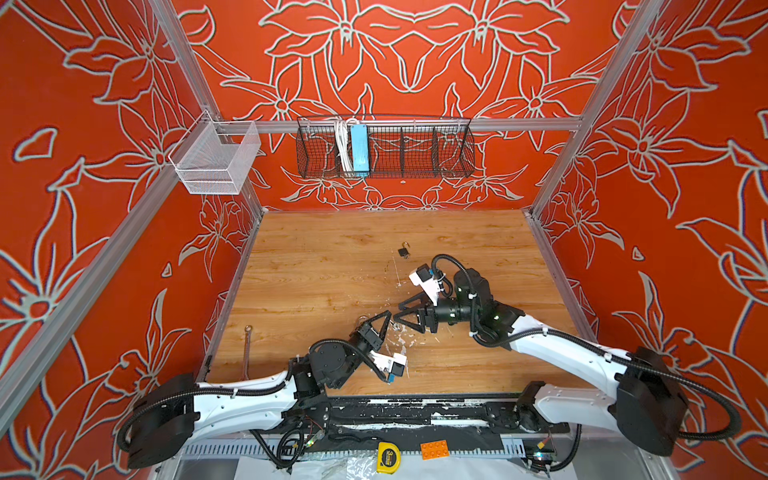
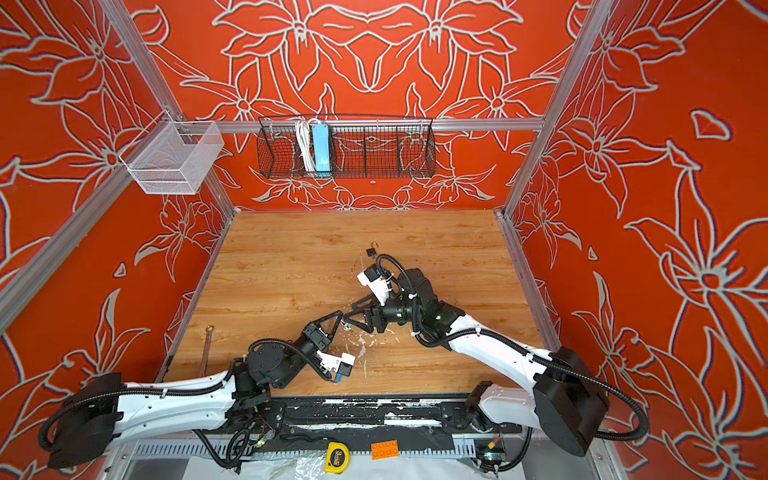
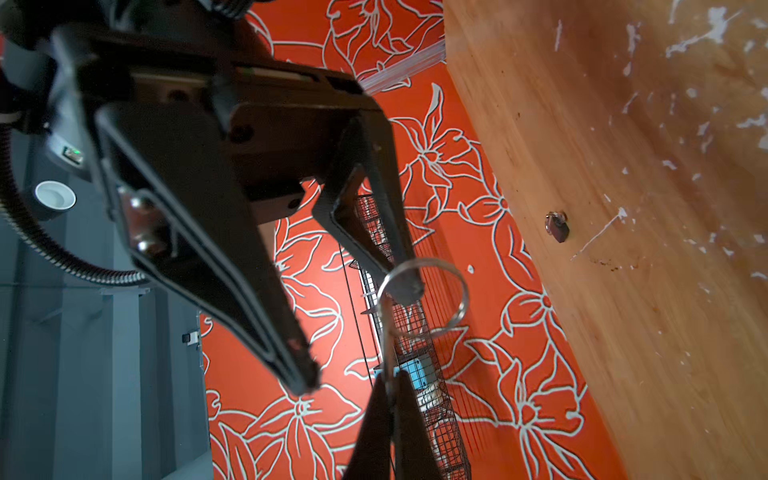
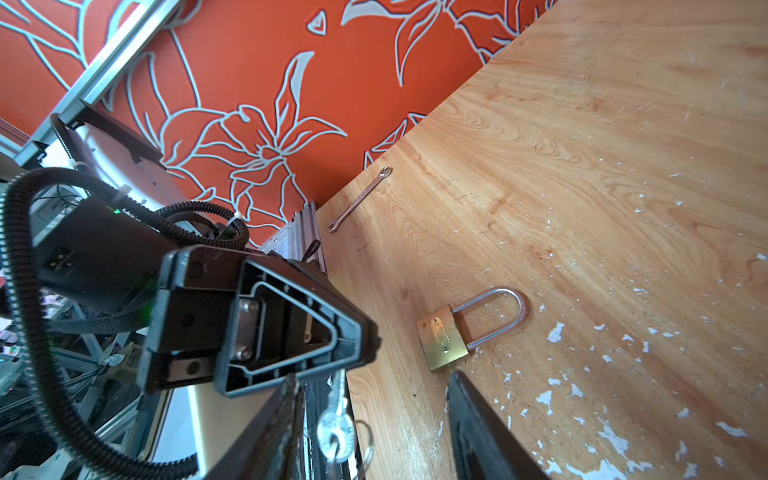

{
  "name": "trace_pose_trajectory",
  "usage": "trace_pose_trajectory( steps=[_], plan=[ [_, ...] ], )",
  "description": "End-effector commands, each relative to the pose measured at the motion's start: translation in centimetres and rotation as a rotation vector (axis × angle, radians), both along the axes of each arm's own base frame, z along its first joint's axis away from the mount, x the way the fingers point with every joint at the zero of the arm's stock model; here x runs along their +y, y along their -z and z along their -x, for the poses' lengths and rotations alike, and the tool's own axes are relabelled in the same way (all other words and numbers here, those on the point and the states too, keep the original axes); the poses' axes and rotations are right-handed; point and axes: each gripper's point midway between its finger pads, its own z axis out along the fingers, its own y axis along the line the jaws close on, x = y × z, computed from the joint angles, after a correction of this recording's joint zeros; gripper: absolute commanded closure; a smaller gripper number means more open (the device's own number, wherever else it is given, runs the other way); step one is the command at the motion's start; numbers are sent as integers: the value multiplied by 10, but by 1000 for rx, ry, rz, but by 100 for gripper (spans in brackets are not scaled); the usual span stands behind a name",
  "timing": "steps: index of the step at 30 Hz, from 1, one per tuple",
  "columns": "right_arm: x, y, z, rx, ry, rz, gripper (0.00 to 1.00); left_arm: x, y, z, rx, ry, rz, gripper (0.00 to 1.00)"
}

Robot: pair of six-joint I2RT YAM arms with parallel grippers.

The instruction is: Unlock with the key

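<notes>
Left gripper (image 1: 388, 318) is fully closed and pinches a small silver key (image 4: 336, 428) at one end. The key's round head sticks out past the fingertips, with a thin wire key ring (image 3: 424, 261) threaded through it. Key and ring are held in the air above the wooden table (image 1: 332, 270), a little right of its middle and toward the near edge.

Right gripper (image 1: 397, 312) faces the left one tip to tip, its jaws apart. It grips nothing. In the right wrist view the key hangs in the gap between its two fingers, closer to one of them. In the left wrist view one of its fingertips overlaps the key ring, though whether they touch cannot be told.

A brass padlock (image 4: 442, 343) lies flat on the table close to the grippers, on the side toward a wrench (image 1: 247, 349) at the table's left edge. Its long silver shackle meets the body at both legs. No gripper touches it.

A second, small dark padlock (image 1: 403, 251) lies farther back on the table, well apart from both grippers. It is too small to tell how its shackle stands.
</notes>
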Motion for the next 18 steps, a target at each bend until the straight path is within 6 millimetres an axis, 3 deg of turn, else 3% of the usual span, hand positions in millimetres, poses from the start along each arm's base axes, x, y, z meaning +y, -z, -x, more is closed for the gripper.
trace_pose_trajectory(
  steps=[1, 8, 18],
  plan=[
    [8, -8, 5, 25, -71, -28, 55, 5, -23, 1, -28, 2, 108, 100],
    [5, -16, 10, 7, -84, -46, 61, 6, -25, 0, -25, -7, 121, 100],
    [6, -19, 16, 25, -121, -45, 60, 11, -32, -3, -35, -34, 157, 100]
  ],
)
